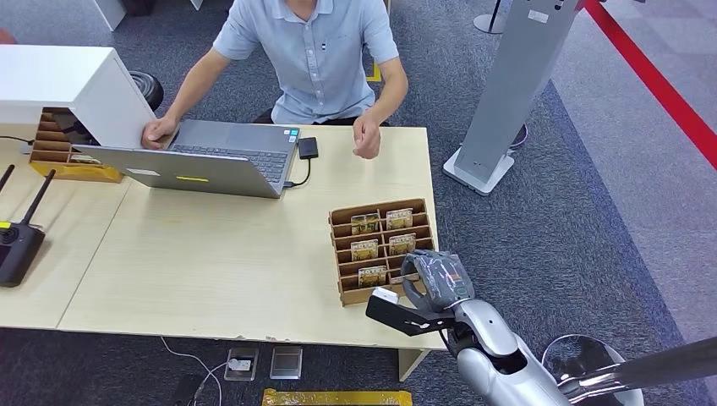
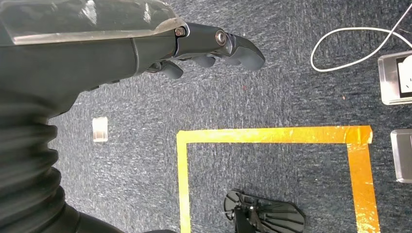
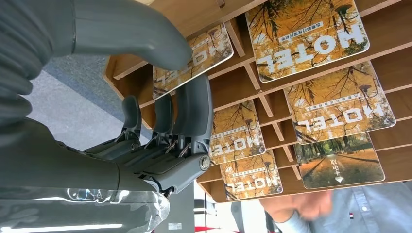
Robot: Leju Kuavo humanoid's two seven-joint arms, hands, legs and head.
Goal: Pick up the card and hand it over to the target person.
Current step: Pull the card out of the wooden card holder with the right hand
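From the head view, you can see a wooden card rack (image 1: 380,249) on the pale table (image 1: 211,254), near its right edge. Small yellow cards sit in its slots. Your right hand (image 1: 435,277) is down at the rack's near right corner. A person in a light blue shirt (image 1: 317,51) sits across the table from you, with one hand on a grey laptop (image 1: 211,156) and the other hand (image 1: 367,135) lifted over the table. A black remote (image 1: 17,245) lies at the left edge.

In the left wrist view, your left hand (image 2: 209,48) hangs over the dark carpet (image 2: 272,87). Its fingers are stretched out and hold nothing. Yellow tape (image 2: 272,135) makes a square on the floor.

In the right wrist view, your right hand (image 3: 160,116) is pinching a card (image 3: 194,60). The thumb (image 3: 131,34) is on its picture side and the fingers (image 3: 194,111) are behind it. The card is at the rack's edge, tilted out of line with the other cards. You cannot tell if it has left its slot.
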